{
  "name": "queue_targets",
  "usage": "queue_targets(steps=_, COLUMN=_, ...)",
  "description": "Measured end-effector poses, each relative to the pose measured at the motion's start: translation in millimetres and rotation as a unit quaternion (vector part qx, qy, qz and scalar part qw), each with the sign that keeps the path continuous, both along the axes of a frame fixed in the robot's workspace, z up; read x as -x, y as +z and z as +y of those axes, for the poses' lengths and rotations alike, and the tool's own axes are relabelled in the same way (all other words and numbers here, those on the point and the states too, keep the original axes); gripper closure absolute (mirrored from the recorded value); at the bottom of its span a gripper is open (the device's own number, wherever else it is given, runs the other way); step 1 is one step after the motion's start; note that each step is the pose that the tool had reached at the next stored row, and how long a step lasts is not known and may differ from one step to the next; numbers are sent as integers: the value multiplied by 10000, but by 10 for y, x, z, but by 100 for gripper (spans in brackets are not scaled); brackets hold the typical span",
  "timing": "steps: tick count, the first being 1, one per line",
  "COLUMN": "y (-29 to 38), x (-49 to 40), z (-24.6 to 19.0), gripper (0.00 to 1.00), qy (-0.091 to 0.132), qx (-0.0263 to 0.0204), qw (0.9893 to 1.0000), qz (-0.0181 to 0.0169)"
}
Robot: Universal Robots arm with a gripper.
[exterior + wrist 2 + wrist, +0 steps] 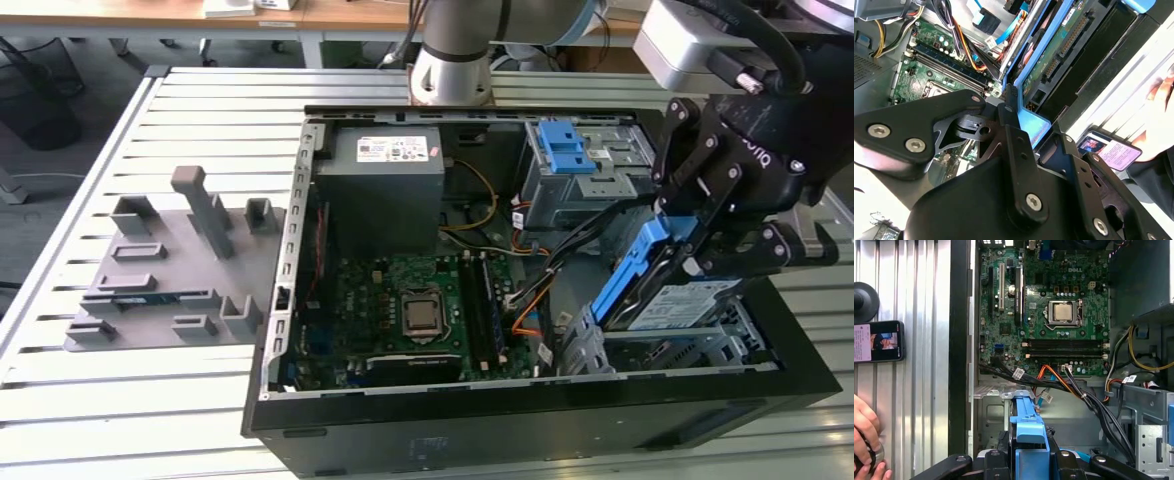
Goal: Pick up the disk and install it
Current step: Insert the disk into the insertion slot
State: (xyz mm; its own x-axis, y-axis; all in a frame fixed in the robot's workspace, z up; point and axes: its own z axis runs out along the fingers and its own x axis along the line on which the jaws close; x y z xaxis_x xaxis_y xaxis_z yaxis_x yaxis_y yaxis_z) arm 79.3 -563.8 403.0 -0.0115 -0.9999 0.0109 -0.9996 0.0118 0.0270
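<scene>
- Clamped between the fingers (pixel 1002 442) of the gripper (pixel 1029 460): the disk (pixel 674 305), by its blue carrier.
- Tilted on edge, long axis slanting down into the metal bay (pixel 727 345) of the computer case (pixel 534 420).

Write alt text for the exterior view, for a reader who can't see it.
The robot's hand grips the disk, tilted in its blue carrier, over a metal bay in the corner of the open computer case on the exterior view's right. The motherboard lies exposed inside, and a grey fixture sits on the slatted table on the exterior view's left.

disk (pixel 681 305) top behind the pincer (pixel 705 262), a hand (pixel 865 437) cut off at the edge
</scene>
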Motion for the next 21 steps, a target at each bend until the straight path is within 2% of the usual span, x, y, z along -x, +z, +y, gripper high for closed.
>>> queue_targets(steps=21, y=-58, x=0, z=0, gripper=64, qy=0, qx=0, qw=10000, qz=0)
